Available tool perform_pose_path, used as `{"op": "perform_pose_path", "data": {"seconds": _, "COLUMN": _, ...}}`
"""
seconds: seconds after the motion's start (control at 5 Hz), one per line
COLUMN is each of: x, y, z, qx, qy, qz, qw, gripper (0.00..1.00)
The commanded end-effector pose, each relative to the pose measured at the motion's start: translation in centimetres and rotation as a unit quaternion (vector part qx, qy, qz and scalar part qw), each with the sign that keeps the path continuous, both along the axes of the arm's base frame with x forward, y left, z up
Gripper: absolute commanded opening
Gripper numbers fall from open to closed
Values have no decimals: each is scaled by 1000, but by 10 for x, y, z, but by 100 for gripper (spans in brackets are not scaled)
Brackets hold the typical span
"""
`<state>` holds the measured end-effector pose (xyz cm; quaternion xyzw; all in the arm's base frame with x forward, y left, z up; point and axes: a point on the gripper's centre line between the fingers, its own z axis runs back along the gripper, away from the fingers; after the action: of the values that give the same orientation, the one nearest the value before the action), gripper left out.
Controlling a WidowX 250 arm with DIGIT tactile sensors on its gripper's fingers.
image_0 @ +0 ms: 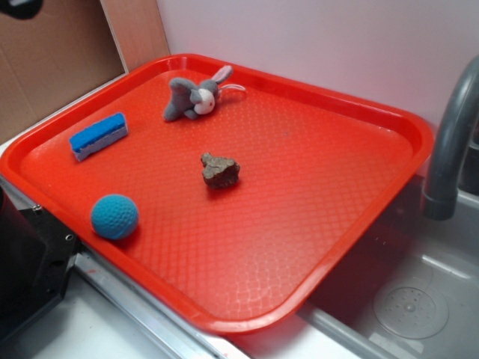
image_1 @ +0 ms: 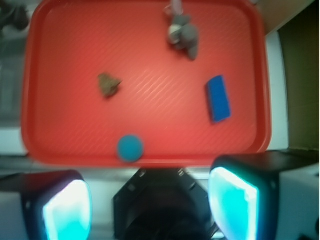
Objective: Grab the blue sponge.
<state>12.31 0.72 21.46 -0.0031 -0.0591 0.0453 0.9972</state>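
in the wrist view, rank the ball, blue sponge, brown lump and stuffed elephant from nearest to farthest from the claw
From the claw, low in the wrist view:
1. Teal ball, at the tray's near edge, just left of centre.
2. Blue sponge, off to the right, and the brown lump, to the left; too close to call.
3. Stuffed elephant, at the far edge.
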Motion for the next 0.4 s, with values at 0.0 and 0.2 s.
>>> {"op": "perform_pose_path", "data": {"seconds": 0.0, "x": 21, "y": 46, "z": -39, "qx": 19, "qy": -35, "qz": 14, "qw": 999, "gripper": 100}}
{"op": "perform_pose_path", "data": {"seconds": 0.2, "x": 38, "y": 68, "z": -73, "qx": 19, "qy": -35, "qz": -3, "qw": 999, "gripper": 100}}
